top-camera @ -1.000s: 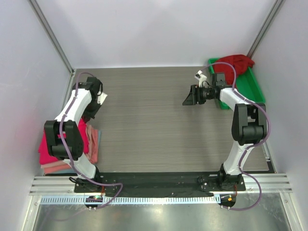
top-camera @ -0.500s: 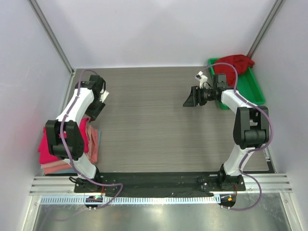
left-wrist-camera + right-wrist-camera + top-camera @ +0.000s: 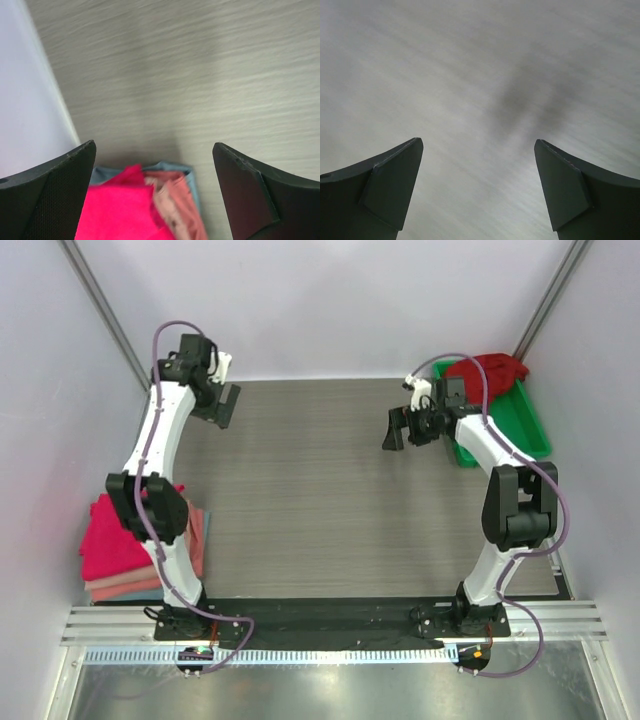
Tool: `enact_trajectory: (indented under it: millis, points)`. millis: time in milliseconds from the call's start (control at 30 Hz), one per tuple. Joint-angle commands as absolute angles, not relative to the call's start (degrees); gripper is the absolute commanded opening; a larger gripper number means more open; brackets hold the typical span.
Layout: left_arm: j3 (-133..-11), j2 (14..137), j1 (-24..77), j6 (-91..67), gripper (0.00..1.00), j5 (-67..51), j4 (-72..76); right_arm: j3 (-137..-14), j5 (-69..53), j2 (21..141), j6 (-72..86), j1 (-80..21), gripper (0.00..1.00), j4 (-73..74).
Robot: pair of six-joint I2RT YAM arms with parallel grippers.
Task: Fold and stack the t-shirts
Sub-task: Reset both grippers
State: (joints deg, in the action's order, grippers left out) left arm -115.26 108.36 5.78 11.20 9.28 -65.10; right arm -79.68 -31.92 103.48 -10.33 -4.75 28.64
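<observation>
A bright pink-red t-shirt (image 3: 112,540) tops the folded stack (image 3: 118,586) at the tabletop's (image 3: 300,500) near-left edge, leaving one crumpled crimson t-shirt (image 3: 490,370) in the far-right green tray (image 3: 520,420) to fold, while the left gripper (image 3: 154,147) and right gripper (image 3: 477,142) hang spread wide, empty.

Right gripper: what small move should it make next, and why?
Probably turn toward the red shirt crumpled in the green tray: the right gripper hangs open and empty over bare table, and that shirt looks like the only one still unfolded.
</observation>
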Motion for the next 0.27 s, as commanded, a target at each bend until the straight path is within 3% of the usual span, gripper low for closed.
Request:
enact_trajectory:
  millis: [0,233]
  points:
    - [-120.4,114.7,8.0,6.2,1.0,6.5,-63.1,-83.3,-10.1,100.5,-4.0,-8.7,1.0,24.4]
    - [-127.1,121.9,12.5,1.9,1.0,8.4,-61.3,-81.8,-4.9,101.4,-6.1,-12.0,1.0,22.1]
